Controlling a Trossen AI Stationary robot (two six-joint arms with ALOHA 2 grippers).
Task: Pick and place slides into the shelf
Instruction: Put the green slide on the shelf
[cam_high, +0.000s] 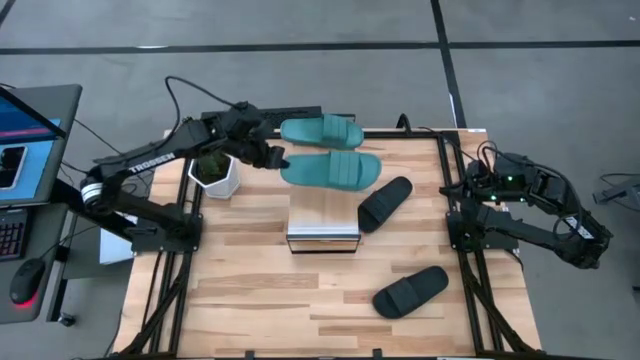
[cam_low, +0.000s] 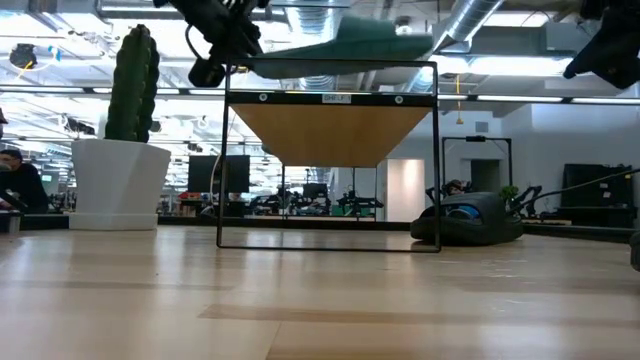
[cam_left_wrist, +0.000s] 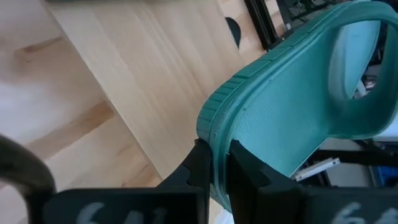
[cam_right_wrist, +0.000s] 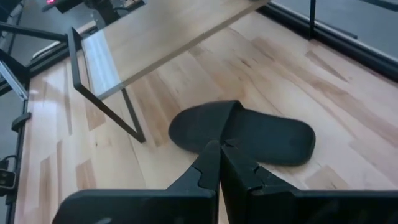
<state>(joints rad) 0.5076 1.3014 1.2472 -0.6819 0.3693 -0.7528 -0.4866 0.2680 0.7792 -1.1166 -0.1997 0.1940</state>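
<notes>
My left gripper (cam_high: 272, 157) is shut on one teal-green slide (cam_high: 335, 170), held in the air over the far part of the shelf (cam_high: 323, 222); the low view shows this slide (cam_low: 345, 45) at the height of the shelf's top bar (cam_low: 330, 64). The second teal slide (cam_high: 322, 131) lies sole-down on the shelf's far end. One black slide (cam_high: 385, 203) lies right of the shelf, the other (cam_high: 410, 290) nearer the table's near edge. My right gripper (cam_right_wrist: 219, 158) is shut and empty at the table's right side, pointing at a black slide (cam_right_wrist: 249, 134). My left gripper (cam_left_wrist: 217, 165) pinches the teal slide's sole rim (cam_left_wrist: 214, 124) between its two fingers, at the end away from the strap (cam_left_wrist: 348, 56). The fingers come slanting down from the table's left, along the slide's length. The slide is lifted clear and reaches out roughly level toward the table's right.
A cactus in a white pot (cam_high: 215, 172) stands just left of the shelf, under my left arm; the low view shows this pot (cam_low: 118, 185) too. A laptop (cam_high: 25, 140) and a mouse (cam_high: 25, 282) sit off the table's left side. Bare planks (cam_high: 260, 300) lie on the shelf's near side.
</notes>
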